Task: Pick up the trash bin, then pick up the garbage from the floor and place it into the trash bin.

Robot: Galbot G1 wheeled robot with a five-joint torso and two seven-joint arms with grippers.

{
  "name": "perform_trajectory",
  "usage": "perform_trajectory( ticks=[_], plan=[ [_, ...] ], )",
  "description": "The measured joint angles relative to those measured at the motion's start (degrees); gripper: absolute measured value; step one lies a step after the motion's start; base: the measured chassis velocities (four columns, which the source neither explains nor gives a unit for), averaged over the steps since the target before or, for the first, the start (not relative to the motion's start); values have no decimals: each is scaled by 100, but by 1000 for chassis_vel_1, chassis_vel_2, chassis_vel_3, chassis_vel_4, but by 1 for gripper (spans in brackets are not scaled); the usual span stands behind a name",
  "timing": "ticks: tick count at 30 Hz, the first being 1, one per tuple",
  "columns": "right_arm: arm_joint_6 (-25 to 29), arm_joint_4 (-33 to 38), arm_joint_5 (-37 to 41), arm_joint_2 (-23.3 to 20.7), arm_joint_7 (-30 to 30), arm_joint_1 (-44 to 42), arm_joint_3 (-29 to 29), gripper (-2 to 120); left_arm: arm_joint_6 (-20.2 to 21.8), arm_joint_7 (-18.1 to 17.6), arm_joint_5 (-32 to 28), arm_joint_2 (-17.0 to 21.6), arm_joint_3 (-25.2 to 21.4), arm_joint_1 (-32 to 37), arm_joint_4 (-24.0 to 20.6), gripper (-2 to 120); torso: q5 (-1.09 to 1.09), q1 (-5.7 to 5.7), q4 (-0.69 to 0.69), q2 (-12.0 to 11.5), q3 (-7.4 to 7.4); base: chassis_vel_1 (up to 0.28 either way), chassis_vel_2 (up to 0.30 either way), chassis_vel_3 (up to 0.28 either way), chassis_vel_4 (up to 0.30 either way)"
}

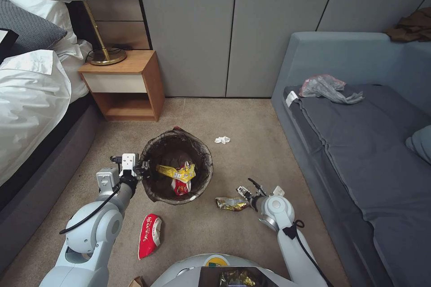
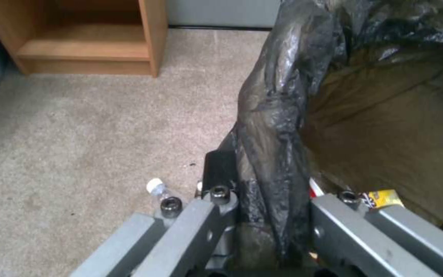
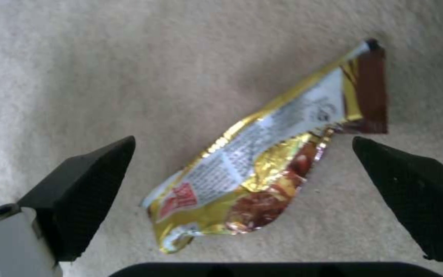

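The carpet (image 1: pixel 251 134) carries everything, bounded by the bed (image 1: pixel 31 98) on the robot's left, the grey sofa (image 1: pixel 368 143) on its right and the wooden nightstand (image 1: pixel 123 85) by the far wall. The trash bin (image 1: pixel 155 184), lined with a dark bag, sits near the carpet's middle with a yellow wrapper (image 1: pixel 173 171) and a red packet (image 1: pixel 180 186) inside. The left gripper (image 2: pixel 262 215) is clamped on the bin's near-left rim, bag plastic pinched between its fingers. The right gripper (image 3: pixel 242 181) hangs wide apart over the gold foil wrapper (image 3: pixel 262 161), holding nothing. A red-and-white snack packet (image 1: pixel 149 234) lies towards the near edge, and a white tissue wad (image 1: pixel 222 140) beyond the bin
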Motion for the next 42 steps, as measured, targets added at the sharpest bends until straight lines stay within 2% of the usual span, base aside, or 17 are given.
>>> perform_trajectory(
  ticks=[14, 26, 31, 33, 35, 42],
  plan=[
    [222, -506, -64, 201, -197, -72, 406, 100, -12, 42, 46, -6, 64, 39, -15, 0, -3, 0, -1, 1, 0, 0, 0, 0, 0],
    [347, -1118, -344, 460, -420, 367, 467, 100, -32, 71, 74, -2, 50, 37, -9, 0, -11, -1, -6, 4, -2, 0, 0, 0, 0],
    [386, -1279, -442, 525, -560, 424, 489, 100, -51, 84, 76, -7, 34, 45, -4, 0, -6, -1, -6, 5, -2, 0, 0, 0, 0],
    [388, -1358, -505, 545, -632, 457, 508, 100, -59, 86, 80, -17, 32, 43, 4, 0, -5, -2, 1, 6, -3, 0, 0, 0, 0],
    [391, -1363, -546, 547, -664, 467, 517, 100, -60, 87, 82, -19, 33, 39, 5, 0, -2, -1, 2, 5, -2, 0, 0, 0, 0],
    [426, -1364, -652, 540, -746, 486, 575, 100, -65, 94, 80, -2, -9, 32, 5, 0, 3, -1, 2, 3, -1, 0, 0, 0, 0]
  ],
)
